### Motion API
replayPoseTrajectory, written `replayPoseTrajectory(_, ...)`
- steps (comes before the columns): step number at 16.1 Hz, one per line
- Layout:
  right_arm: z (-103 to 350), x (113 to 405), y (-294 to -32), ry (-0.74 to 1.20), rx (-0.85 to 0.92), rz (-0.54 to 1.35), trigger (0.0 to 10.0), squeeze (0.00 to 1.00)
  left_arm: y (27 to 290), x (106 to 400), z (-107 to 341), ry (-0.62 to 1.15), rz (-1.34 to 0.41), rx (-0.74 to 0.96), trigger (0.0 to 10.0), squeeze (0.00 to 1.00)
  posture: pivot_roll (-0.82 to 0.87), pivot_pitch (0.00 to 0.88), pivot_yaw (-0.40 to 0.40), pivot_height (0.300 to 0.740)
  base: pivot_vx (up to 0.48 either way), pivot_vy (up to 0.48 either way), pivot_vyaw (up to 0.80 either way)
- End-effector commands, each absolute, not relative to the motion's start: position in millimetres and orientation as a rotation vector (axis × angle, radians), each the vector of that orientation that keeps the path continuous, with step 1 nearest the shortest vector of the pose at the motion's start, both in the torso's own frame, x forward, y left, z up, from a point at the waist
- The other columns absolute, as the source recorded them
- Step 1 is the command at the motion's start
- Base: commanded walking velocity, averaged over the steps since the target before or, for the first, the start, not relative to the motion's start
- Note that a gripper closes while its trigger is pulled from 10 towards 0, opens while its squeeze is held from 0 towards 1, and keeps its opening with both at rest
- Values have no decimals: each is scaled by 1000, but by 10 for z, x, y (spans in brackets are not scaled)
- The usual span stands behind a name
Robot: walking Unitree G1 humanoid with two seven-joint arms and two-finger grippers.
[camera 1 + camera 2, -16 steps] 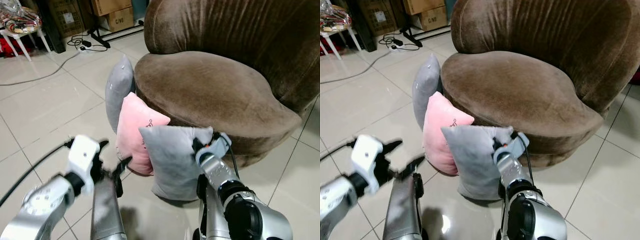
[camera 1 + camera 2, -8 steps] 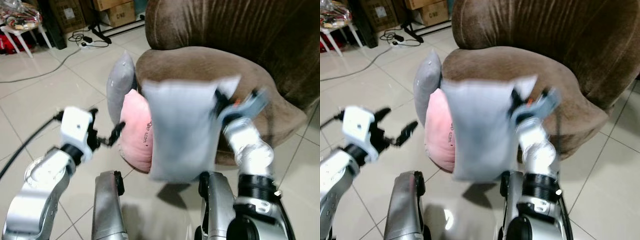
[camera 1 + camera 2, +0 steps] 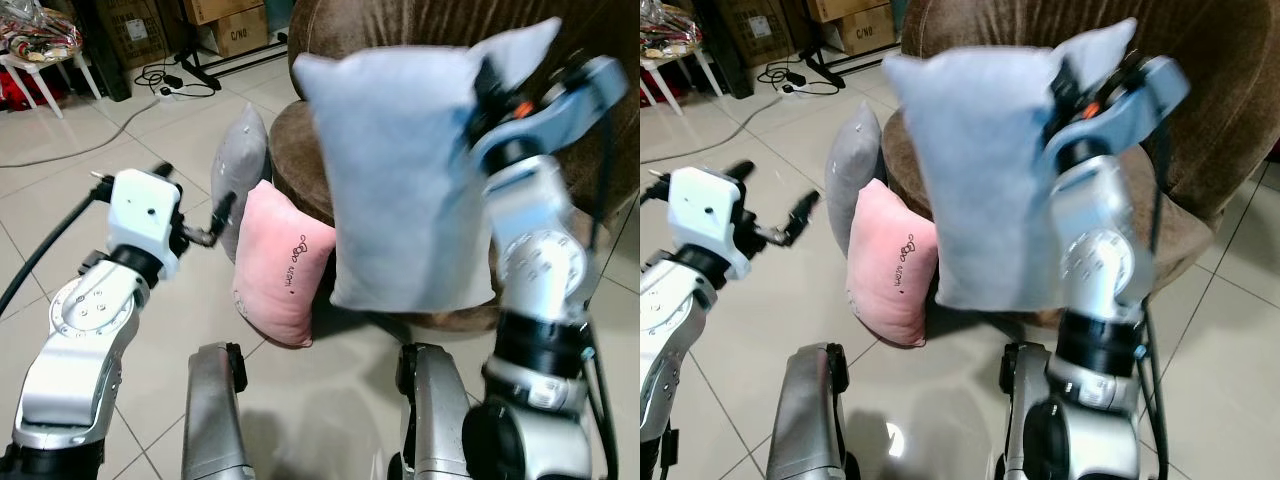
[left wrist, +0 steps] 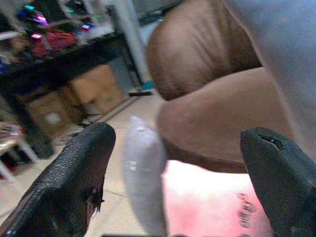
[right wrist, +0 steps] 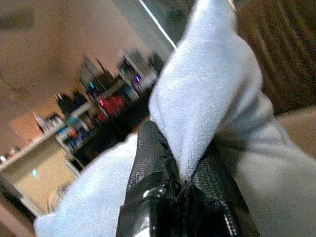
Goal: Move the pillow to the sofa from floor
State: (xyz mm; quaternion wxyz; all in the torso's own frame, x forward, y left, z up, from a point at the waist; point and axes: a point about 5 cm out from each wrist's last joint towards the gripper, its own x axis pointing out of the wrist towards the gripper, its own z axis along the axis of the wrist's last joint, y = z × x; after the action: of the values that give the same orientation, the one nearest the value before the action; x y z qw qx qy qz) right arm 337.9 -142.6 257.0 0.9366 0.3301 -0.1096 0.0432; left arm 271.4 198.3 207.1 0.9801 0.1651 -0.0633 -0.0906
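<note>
A light grey-blue pillow [image 3: 400,170] hangs in the air in front of the brown sofa [image 3: 420,25], held by its top right corner. My right gripper [image 3: 487,92] is shut on that corner, and its fingers [image 5: 163,197] pinch the fabric. A pink pillow [image 3: 280,262] stands on the floor against the sofa's base, with a grey pillow [image 3: 240,170] leaning behind it. My left gripper [image 3: 190,215] is open, raised to the left of the pink pillow, holding nothing.
Tiled floor [image 3: 90,200] spreads to the left, with a cable [image 3: 60,152] across it. Cardboard boxes [image 3: 225,25] and a small white table [image 3: 40,60] stand at the back left. My two legs [image 3: 215,420] are below.
My right arm has lifted the grey-blue pillow from floor level up to the height of the sofa's back. The left arm rose a little and stays open.
</note>
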Motion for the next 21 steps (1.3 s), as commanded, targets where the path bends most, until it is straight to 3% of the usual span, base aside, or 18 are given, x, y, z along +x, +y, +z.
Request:
replayPoseTrajectory(1, 2554, 3381, -1374, -206, 656, 92, 10000, 0, 1984, 2726, 2069, -132, -165, 347, 10000, 0, -28, 0, 2, 465, 0, 0, 0)
replayPoseTrajectory(10, 2360, 3420, -1294, -127, 677, 77, 10000, 0, 1830, 2792, 1953, -126, -144, 372, 10000, 0, -17, 0, -3, 540, 0, 0, 0)
replayPoseTrajectory(17, 2453, 3393, -1520, -204, 681, -6, 10000, 0, 1768, 2817, 1913, -124, -144, 366, 10000, 0, -31, 0, -12, 604, 0, 0, 0)
replayPoseTrajectory(21, 2534, 3389, -1506, -223, 706, 4, 10000, 0, 1765, 2825, 1915, -128, -144, 362, 10000, 0, -35, 0, -8, 649, 0, 0, 0)
